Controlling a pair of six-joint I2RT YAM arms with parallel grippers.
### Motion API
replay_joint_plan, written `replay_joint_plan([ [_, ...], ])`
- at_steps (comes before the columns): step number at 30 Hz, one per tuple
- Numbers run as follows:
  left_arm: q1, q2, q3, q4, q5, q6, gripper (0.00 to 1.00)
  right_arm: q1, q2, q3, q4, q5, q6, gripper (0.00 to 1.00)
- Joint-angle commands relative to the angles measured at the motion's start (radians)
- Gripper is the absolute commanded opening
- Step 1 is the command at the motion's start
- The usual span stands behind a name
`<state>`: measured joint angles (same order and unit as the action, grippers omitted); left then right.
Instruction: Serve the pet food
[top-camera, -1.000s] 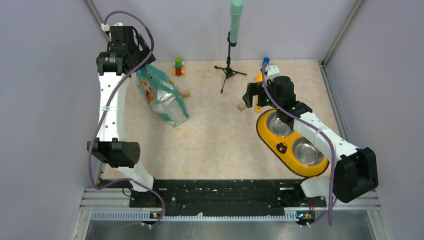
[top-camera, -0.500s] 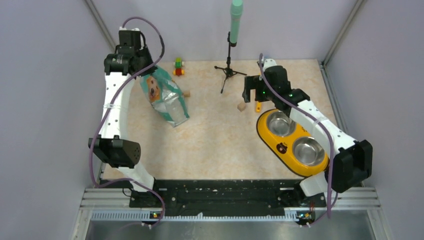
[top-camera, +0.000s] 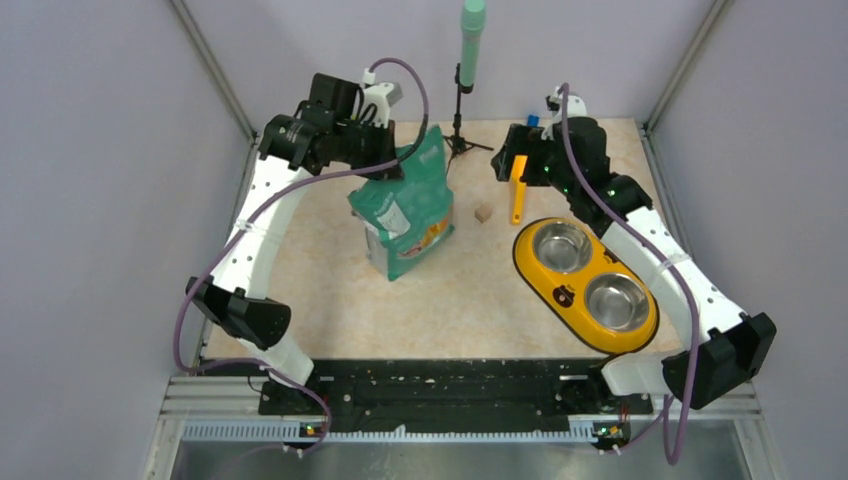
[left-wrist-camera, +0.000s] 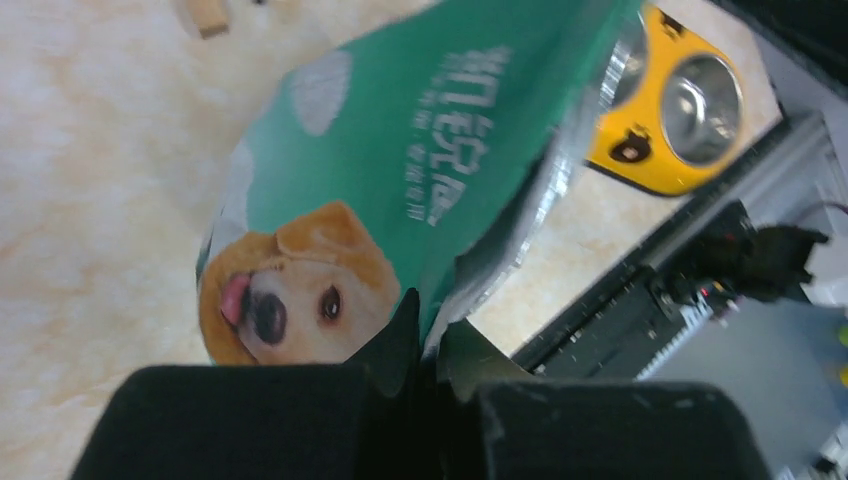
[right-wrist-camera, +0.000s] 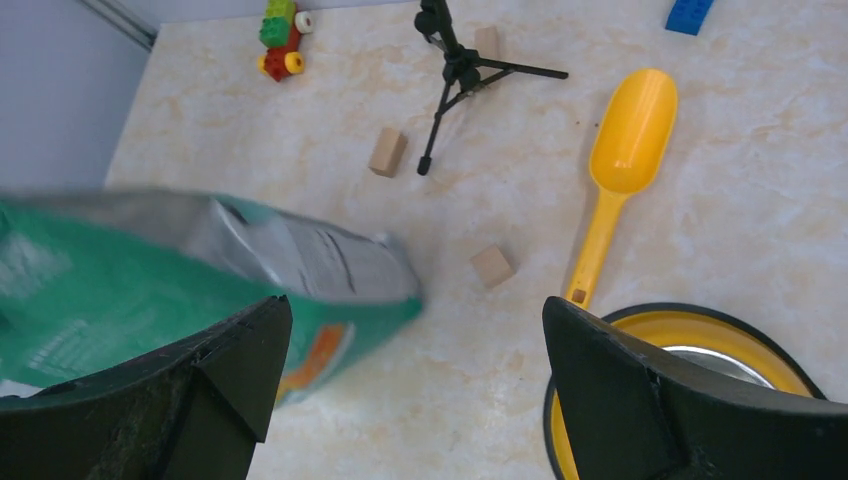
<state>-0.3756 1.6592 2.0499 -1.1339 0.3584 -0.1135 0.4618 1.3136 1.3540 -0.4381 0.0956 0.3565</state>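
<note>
Pet food pouch (top-camera: 405, 215) looks limp and slippery, I think; my left gripper (left-wrist-camera: 428, 345) pinches its edge tight, right gripper (right-wrist-camera: 410, 312) spread wide, empty.

Pale lilac walls (top-camera: 90, 200) around a beige marbled tabletop (top-camera: 470, 290), under even light.

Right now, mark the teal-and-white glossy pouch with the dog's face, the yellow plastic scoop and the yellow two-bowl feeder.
teal-and-white glossy pouch (left-wrist-camera: 380, 130), left wrist view, green front panel.
yellow plastic scoop (right-wrist-camera: 630, 135), right wrist view, scoop bowl.
yellow two-bowl feeder (top-camera: 545, 282), top external view, bare yellow rim.
</note>
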Motion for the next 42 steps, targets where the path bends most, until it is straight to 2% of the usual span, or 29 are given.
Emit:
replay_joint_plan([
  [1,-0.071,-0.086,0.05,0.063,0.192,-0.031,0.0,0.006,0.013,0.128,-0.071,-0.049,0.102,0.99],
  [5,-0.113,-0.041,0.031,0.102,0.158,-0.063,0.0,0.006,0.018,0.139,-0.076,-0.152,0.177,0.93],
  [10,-0.161,0.044,0.11,0.114,0.053,-0.133,0.0,0.007,-0.011,0.116,-0.06,-0.181,0.3,0.85],
  [16,-0.152,0.034,0.157,0.137,-0.233,-0.146,0.0,0.008,-0.046,0.075,-0.054,-0.153,0.318,0.85],
  [22,-0.089,-0.022,0.178,0.184,-0.423,-0.171,0.0,0.006,-0.052,0.07,-0.083,-0.114,0.302,0.87],
  [33,-0.126,-0.073,0.094,0.383,-0.417,-0.296,0.0,0.006,-0.012,0.132,-0.088,-0.127,0.302,0.87],
  [42,-0.253,-0.022,0.136,0.382,-0.678,-0.253,0.0,0.006,-0.002,0.173,-0.128,-0.14,0.3,0.87],
])
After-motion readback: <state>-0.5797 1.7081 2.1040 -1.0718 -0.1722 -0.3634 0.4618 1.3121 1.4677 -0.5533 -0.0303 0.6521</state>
